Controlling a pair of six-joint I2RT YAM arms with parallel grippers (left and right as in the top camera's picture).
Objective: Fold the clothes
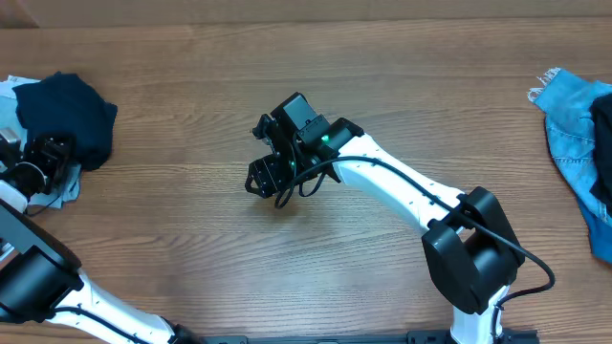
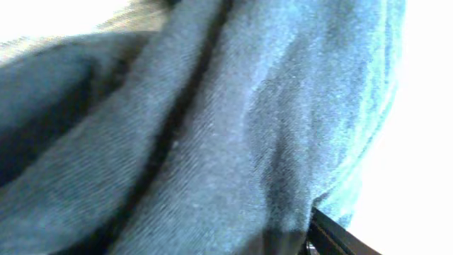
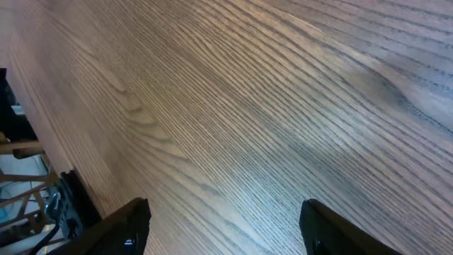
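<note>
- At the far left edge of the wooden table (image 1: 382, 76), a pale blue piece (image 1: 8, 105) lies partly under the dark navy garment (image 1: 62, 110).
- The navy garment sits in a crumpled heap, not spread out.
- The left gripper (image 1: 55, 151) is at the near edge of that heap, against the fabric. Its wrist camera is filled with blurred dark cloth (image 2: 212, 142), and only a sliver of one finger (image 2: 333, 234) shows. I cannot tell whether the jaws are pinching the cloth or merely pressed into it.
- Mid-table, well apart from every garment, the right gripper (image 1: 266, 182) hangs over bare wood.
- In its wrist view the right gripper (image 3: 226, 230) has its two black fingers (image 3: 127, 227) spread wide, with only wood grain between them; it grips nothing.
- At the far right edge lies the brighter blue denim piece (image 1: 574, 124), rumpled and partly out of frame. Something darker (image 1: 602, 143) lies on it, possibly another cloth.
</note>
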